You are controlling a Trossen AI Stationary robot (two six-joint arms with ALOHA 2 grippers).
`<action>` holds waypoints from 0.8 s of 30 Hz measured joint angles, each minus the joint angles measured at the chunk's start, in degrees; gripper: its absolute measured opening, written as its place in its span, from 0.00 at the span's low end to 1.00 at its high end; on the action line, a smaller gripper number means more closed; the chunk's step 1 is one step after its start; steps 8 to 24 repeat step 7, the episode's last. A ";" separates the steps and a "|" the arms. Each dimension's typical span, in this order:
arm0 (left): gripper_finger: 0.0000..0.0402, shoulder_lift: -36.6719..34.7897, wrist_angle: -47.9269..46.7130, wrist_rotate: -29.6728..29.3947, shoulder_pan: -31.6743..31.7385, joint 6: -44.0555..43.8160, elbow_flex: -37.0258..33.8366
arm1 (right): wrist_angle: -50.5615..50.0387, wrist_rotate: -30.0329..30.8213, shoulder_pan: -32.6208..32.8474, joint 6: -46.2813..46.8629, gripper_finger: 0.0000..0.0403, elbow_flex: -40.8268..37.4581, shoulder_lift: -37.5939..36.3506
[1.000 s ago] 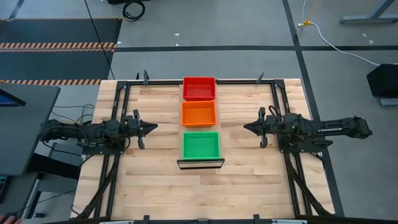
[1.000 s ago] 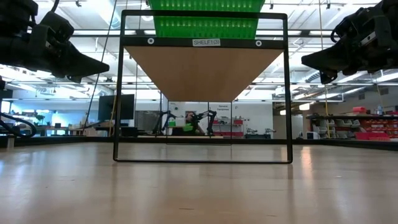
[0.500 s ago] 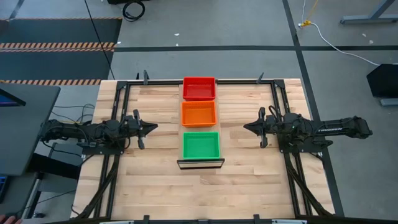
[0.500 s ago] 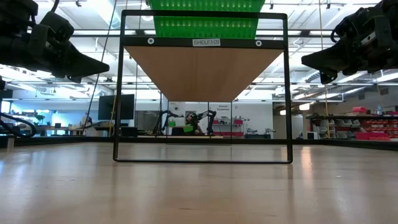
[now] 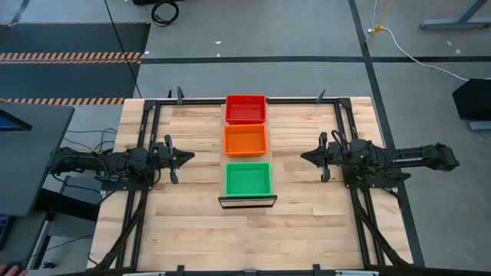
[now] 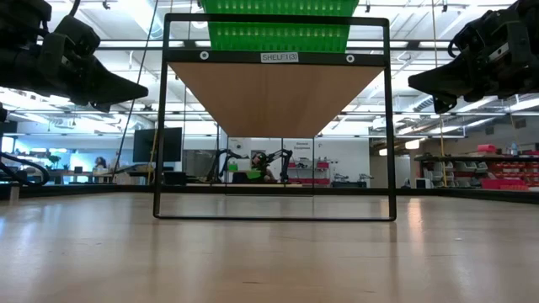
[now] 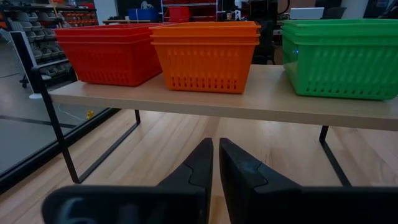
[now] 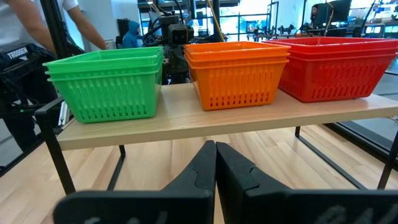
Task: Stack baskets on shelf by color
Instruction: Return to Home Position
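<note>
Three stacks of mesh baskets stand in a row on the raised pale shelf point(image 5: 246, 198): red point(image 5: 245, 109) toward the table's far edge, orange point(image 5: 245, 139) in the middle, green point(image 5: 248, 179) nearest. Each stack rests by its bottom on the shelf board point(image 7: 205, 99), as both wrist views show. My left gripper point(image 5: 188, 157) hovers left of the shelf, shut and holding nothing. My right gripper point(image 5: 304, 157) hovers to the right of the shelf, also shut and holding nothing. Both point at the orange stack point(image 8: 236, 71).
The shelf stands on a thin black frame point(image 6: 274, 118) over the slatted tabletop point(image 5: 184, 222). Bare tabletop lies on both sides of the shelf and toward the near edge. A person point(image 8: 37, 37) stands beyond the table in the right wrist view.
</note>
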 joint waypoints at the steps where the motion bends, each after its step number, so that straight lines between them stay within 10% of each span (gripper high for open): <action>1: 0.09 0.00 0.00 0.00 0.00 0.00 0.00 | 0.00 0.00 -0.01 0.01 0.03 0.00 0.00; 24: 0.06 0.02 -0.01 0.00 -0.02 0.00 0.00 | 0.00 0.00 -0.02 0.00 0.03 0.00 0.00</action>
